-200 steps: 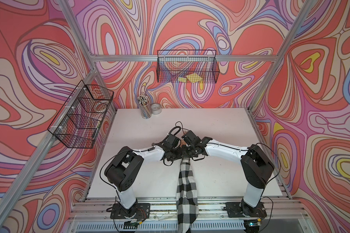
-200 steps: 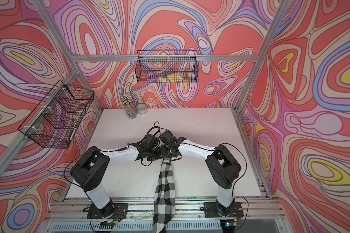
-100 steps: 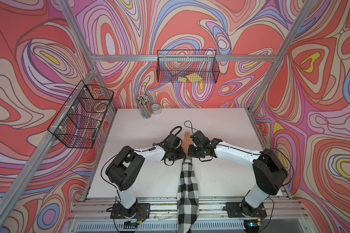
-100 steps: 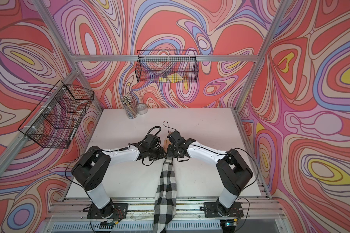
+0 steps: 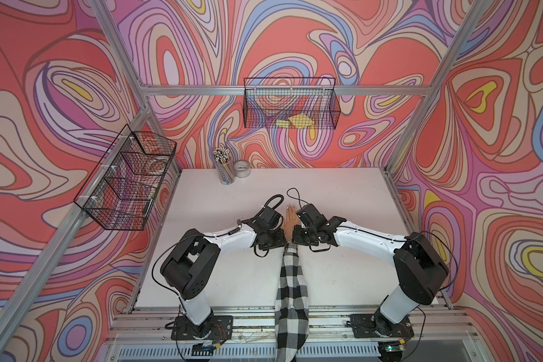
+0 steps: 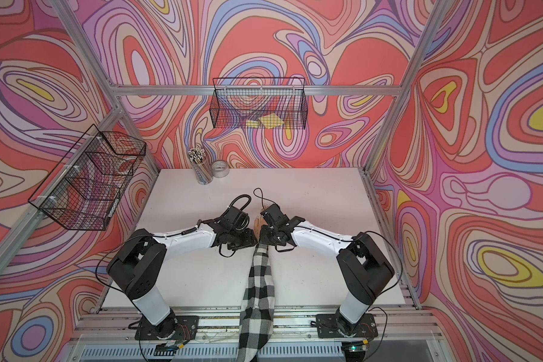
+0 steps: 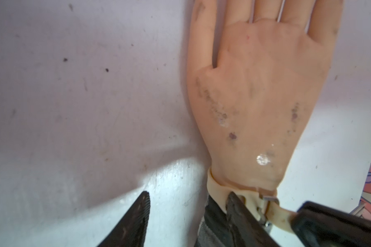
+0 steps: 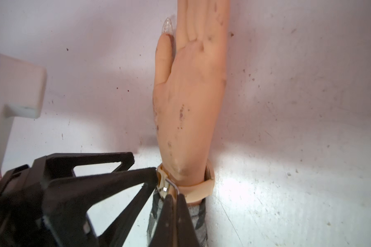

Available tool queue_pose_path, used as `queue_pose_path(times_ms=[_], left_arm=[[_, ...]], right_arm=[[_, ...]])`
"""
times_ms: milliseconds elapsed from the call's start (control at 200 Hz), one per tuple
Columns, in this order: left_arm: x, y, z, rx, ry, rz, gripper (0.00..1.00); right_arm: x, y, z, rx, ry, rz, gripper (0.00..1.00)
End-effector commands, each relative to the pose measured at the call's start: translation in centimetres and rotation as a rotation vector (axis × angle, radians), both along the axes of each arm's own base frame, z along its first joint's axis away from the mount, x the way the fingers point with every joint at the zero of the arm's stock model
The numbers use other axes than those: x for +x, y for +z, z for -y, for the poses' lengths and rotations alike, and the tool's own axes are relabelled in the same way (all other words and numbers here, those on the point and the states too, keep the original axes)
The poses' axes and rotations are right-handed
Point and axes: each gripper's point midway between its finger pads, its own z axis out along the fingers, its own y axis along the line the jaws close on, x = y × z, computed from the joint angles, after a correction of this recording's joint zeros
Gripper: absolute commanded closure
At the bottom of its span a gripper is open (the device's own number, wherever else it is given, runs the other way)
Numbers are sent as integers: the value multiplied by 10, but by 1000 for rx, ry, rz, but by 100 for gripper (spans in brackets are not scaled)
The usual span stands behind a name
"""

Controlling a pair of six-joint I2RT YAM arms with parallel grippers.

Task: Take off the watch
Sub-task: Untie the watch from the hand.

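A mannequin hand (image 7: 261, 96) lies flat on the white table (image 5: 342, 194), with its fingers pointing to the back wall. A black and white checked sleeve (image 5: 290, 282) covers its arm and hangs over the front edge of the table. The watch (image 8: 201, 188) is on the wrist, right where the hand meets the sleeve. Only its thin beige strap and its little metal buckle (image 8: 169, 184) can be seen; the round face is hidden. The two arms come in from both sides and meet at the wrist. The right gripper (image 8: 175, 197) is pinched tight, and the loose end of the strap is caught between its two tips, just beside the buckle. The left gripper (image 7: 188, 193) has its jaws apart and holds nothing. One of its fingers (image 7: 238, 209) touches the strap at the side of the wrist, and the other one is over the bare table. At the back of the table stand a cup of pencils (image 5: 225, 169) and a roll of tape (image 5: 242, 168), well apart from the hand.
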Motion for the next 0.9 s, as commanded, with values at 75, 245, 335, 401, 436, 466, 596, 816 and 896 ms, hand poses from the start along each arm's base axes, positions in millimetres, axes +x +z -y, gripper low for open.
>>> queue_pose_path(times_ms=[75,245,335,401,436,466,596,816,896], left_arm=[[-6,24,-8,35,-12,12,36],[-2,34,3,-38,-12,34,35],[0,37,10,-73,-15,36,34],[1,38,15,-95,-18,34,34],[2,38,17,-103,-18,33,34],[2,38,19,-111,-19,33,34],[1,37,26,-133,-25,24,34],[6,35,39,-164,-33,27,34],[7,32,42,-165,-35,22,34]], right_arm=[[-8,1,6,-15,12,-17,100],[-7,2,5,-12,18,-13,100],[-8,2,5,-12,17,-13,100],[-8,3,5,-10,15,-11,100],[-8,3,6,-11,13,-11,100],[-8,3,6,-10,13,-10,100],[-9,3,8,-11,8,-10,100],[-10,6,9,-7,1,-5,100],[-10,9,9,-3,0,-1,100]])
